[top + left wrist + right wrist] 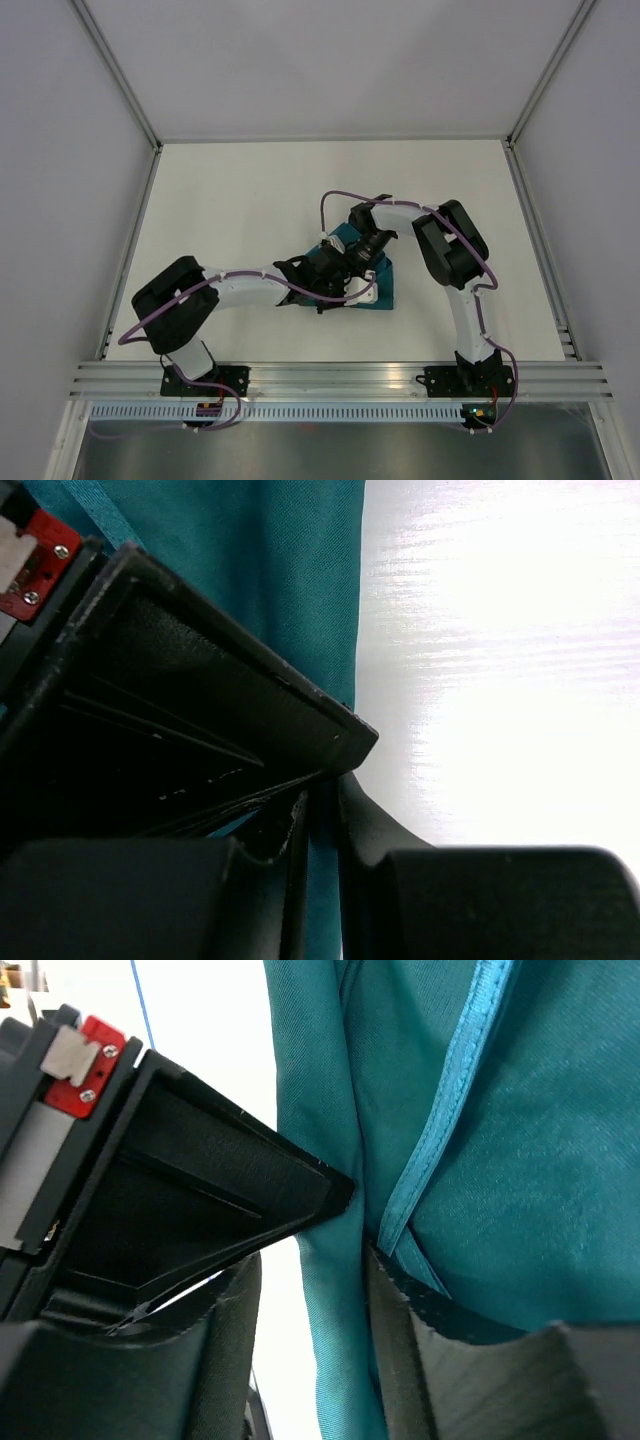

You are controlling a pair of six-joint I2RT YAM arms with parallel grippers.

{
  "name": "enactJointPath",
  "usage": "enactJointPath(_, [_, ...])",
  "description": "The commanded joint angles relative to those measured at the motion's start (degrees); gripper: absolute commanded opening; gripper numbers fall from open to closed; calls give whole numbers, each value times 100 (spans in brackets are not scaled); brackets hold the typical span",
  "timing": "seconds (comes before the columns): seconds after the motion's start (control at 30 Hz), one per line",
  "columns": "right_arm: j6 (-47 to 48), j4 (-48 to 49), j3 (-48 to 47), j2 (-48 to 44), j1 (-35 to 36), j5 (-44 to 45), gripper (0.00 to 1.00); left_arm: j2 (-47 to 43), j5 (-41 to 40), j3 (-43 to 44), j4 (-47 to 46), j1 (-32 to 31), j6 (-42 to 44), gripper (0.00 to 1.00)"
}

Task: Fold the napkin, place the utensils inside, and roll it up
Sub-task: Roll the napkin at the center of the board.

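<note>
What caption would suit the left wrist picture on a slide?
Left gripper pinching a fold of the teal napkin, with the bright white table alongside.

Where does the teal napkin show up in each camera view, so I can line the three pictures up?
Top external: napkin at the centre, only teal slivers visible.
Left wrist: napkin upper left, a strip running down to the bottom edge.
Right wrist: napkin fills the right half, hem showing.
Shared landmark: the white table bordering the napkin's edge.
</note>
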State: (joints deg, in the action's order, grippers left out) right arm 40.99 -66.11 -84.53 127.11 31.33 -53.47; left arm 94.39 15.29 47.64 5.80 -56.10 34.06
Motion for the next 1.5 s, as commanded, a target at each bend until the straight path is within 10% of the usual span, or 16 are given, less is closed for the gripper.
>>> enactJointPath(0.0, [190,924,77,-177,-92,786,54,141,686,298,474,81,-330,2])
enactJointPath(0.97, [-1629,3516,1051,-2251,-1831,575,58,1634,2856,1880,2205,1118,-901,2])
enactJointPath(1.47, [-505,3692,2449,-4544,-1939,504,57,2742,3797,2803,3181,1628,-1077,2])
